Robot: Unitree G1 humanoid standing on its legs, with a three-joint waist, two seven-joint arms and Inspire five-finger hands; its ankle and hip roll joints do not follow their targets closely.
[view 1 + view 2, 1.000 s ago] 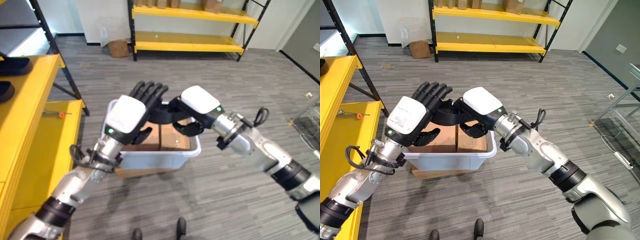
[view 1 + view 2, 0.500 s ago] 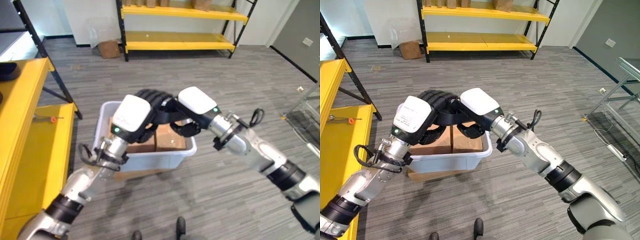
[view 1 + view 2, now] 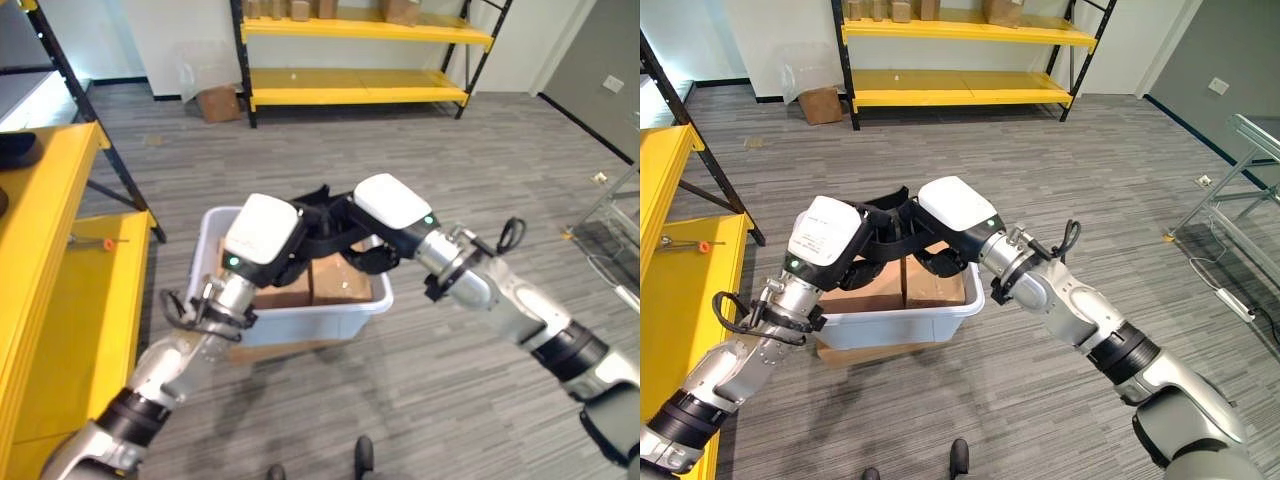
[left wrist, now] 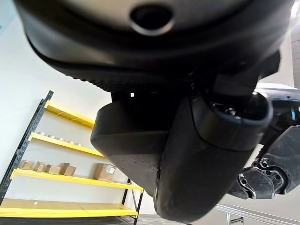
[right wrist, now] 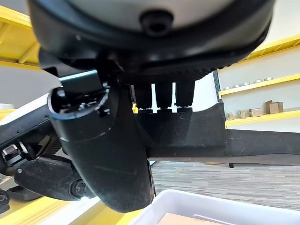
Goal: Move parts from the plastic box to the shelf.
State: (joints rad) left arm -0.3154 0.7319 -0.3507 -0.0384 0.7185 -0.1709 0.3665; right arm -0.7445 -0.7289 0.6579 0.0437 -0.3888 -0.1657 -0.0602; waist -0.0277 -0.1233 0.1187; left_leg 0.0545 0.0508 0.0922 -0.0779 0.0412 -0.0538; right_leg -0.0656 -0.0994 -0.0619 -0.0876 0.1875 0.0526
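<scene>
Black and flat, the part (image 3: 890, 215) is suspended above the plastic box (image 3: 902, 318), held between both hands at its two ends and lifted clear of the box's contents. The right hand (image 3: 940, 215) grips one end: in the right wrist view its fingers (image 5: 165, 96) curl over the part's upper edge while the thumb (image 5: 101, 154) presses against the near face, so this hand is closed on the part. The left hand (image 3: 830, 235) is clamped on the opposite end; the left wrist view shows its thumb (image 4: 206, 154) wrapped against the dark slab, with the fingers hidden behind it. Below the part, the white plastic box rests on a flat cardboard sheet (image 3: 865, 350) on the grey carpeted floor and contains brown cardboard boxes (image 3: 910, 285) packed side by side. To the robot's left stands a yellow shelf (image 3: 665, 270) with a small orange-tipped tool (image 3: 685, 245) lying on its lower level. Well apart, against the far wall, a second yellow rack (image 3: 960, 60) carries several small cardboard boxes, and one loose carton (image 3: 820, 103) sits on the floor beside it.
</scene>
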